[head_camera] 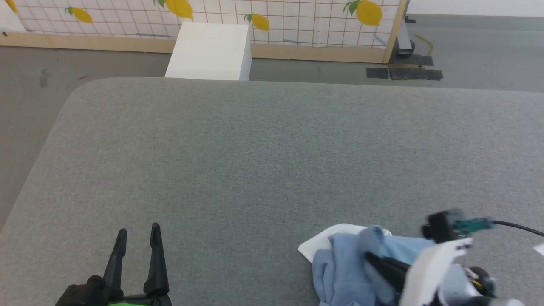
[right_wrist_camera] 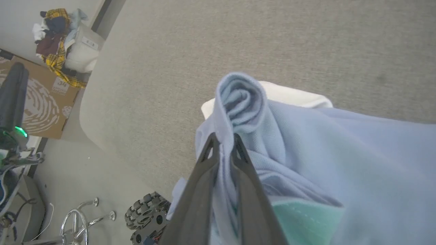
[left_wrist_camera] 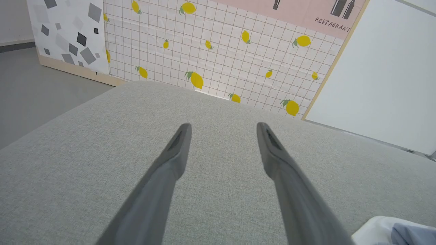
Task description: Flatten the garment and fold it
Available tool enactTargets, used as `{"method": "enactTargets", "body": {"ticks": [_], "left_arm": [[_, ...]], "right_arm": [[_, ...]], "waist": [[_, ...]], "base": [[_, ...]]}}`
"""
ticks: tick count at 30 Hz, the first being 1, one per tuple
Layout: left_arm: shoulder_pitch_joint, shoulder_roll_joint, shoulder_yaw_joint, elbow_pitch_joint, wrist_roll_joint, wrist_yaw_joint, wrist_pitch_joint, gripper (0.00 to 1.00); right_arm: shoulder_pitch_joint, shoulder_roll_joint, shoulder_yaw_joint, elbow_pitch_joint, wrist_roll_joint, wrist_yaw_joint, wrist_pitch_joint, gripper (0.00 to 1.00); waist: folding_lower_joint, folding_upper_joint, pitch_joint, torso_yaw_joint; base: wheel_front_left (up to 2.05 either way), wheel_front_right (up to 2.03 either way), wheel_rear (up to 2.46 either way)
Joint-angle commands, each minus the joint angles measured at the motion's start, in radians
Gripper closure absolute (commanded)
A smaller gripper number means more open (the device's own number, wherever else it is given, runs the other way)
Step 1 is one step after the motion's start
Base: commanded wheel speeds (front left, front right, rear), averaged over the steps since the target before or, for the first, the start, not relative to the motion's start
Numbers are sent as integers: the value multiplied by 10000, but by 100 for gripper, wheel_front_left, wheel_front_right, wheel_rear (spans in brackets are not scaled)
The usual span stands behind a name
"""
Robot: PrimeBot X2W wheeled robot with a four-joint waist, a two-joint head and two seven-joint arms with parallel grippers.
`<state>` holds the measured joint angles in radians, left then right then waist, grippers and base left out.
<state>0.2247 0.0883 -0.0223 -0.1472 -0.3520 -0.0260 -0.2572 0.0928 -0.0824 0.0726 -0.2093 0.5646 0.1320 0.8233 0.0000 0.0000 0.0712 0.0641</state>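
Soft blue garment [right_wrist_camera: 323, 153], rumpled, pinched in right jaws

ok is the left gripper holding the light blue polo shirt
No, the left gripper stands open and empty over the grey fabric surface.

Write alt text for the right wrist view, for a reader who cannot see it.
The right gripper, shut, pinches a bunched fold of the light blue garment, which is crumpled over a grey fabric-covered surface. Beyond the surface's rounded corner are a cardboard box and a heap of clothes.
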Motion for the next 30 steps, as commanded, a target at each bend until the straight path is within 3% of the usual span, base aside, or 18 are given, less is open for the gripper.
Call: {"method": "enactTargets", "body": {"ticks": [1,7,14,15,16,17,24,30], "left_arm": [[-68,-64,-11,36,-28,-48,-45,0],[-337,-134,-130,170,-59,-139,-45,0],[-533,-203,-255,392,-101,-213,-45,0],[-554,-209,-272,425,-104,-232,-45,0],[-563,-215,-275,447,-104,-233,-45,0],[-568,-224,-278,467,-103,-227,-45,0],[-555,-252,-235,553,-120,-228,-45,0],[-545,-272,-216,542,-135,-213,-45,0]], "right_arm": [[-259,59,247,-13,88,-13,42,100],[-1140,91,1495,882,-487,-13,-262,100],[-1566,153,1425,2855,-1449,-13,-450,98],[-1599,162,1379,3147,-1624,-13,-459,75],[-1630,178,1318,3330,-1698,-13,-533,20],[-1671,205,1216,3519,-1743,-13,-677,0],[-1928,301,1351,3621,-1316,-13,-991,0],[-1936,313,1032,2220,-540,-13,-995,0]], "waist": [[0,0,48,91],[0,0,219,522],[0,0,291,1046],[0,0,292,1120],[0,0,290,1160],[0,0,284,1198],[0,0,235,1048],[0,0,205,610]], "base": [[0,0,0],[0,0,0],[0,0,0],[0,0,0],[0,0,0],[0,0,0],[0,0,0],[0,0,0]]}}
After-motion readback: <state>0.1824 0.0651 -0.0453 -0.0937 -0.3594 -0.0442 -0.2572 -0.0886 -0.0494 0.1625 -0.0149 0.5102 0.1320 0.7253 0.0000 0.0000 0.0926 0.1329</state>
